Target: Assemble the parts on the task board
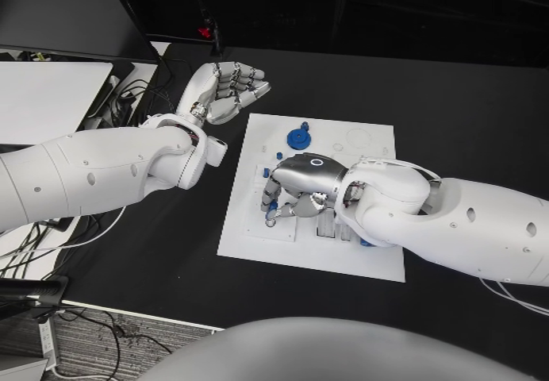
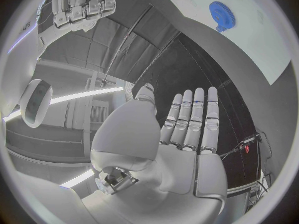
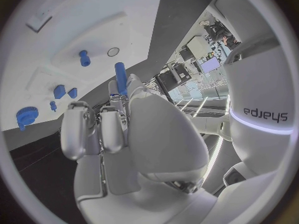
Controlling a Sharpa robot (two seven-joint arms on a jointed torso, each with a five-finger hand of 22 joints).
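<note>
A: Right hand (image 1: 300, 189) is over the task board (image 1: 258, 246), pinching a blue peg (image 3: 120, 77); its long axis runs out past the fingertips toward the board.

B: Left hand (image 1: 225, 93)?

A: Empty, fingers loosely apart, off the board's far corner. Blue gear (image 1: 298, 139) lies between the hands.

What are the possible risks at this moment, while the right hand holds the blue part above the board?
The right hand pinches the slim blue peg only near its upper end, so it might tilt or slip on insertion. That hand hides much of the task board in the head view, so alignment is hard to check. Lowering, it might knock the blue gear.
</note>
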